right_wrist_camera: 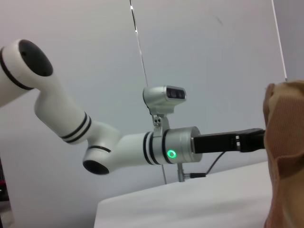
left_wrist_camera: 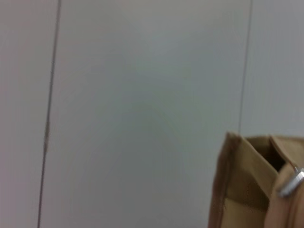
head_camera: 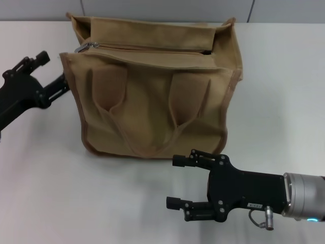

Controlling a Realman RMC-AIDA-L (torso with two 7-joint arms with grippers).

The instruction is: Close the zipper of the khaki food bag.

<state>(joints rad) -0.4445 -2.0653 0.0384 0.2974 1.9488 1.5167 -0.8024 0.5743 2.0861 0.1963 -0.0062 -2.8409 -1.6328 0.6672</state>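
Note:
The khaki food bag [head_camera: 152, 101] stands upright in the middle of the white table, handles hanging down its front. The zipper [head_camera: 147, 49] runs across the top panel, with its silver pull tab [head_camera: 84, 47] at the bag's left end. A dark gap shows at the zip's right end. My left gripper [head_camera: 53, 71] is open beside the bag's left edge, below the tab, with one finger close to the fabric. The left wrist view shows the bag's corner [left_wrist_camera: 237, 180] and the tab [left_wrist_camera: 292, 183]. My right gripper [head_camera: 172, 182] is open and empty on the table in front of the bag.
The white table [head_camera: 284, 76] extends on both sides of the bag, with a grey wall behind. The right wrist view shows my left arm [right_wrist_camera: 166, 147] reaching to the bag's edge [right_wrist_camera: 285, 152].

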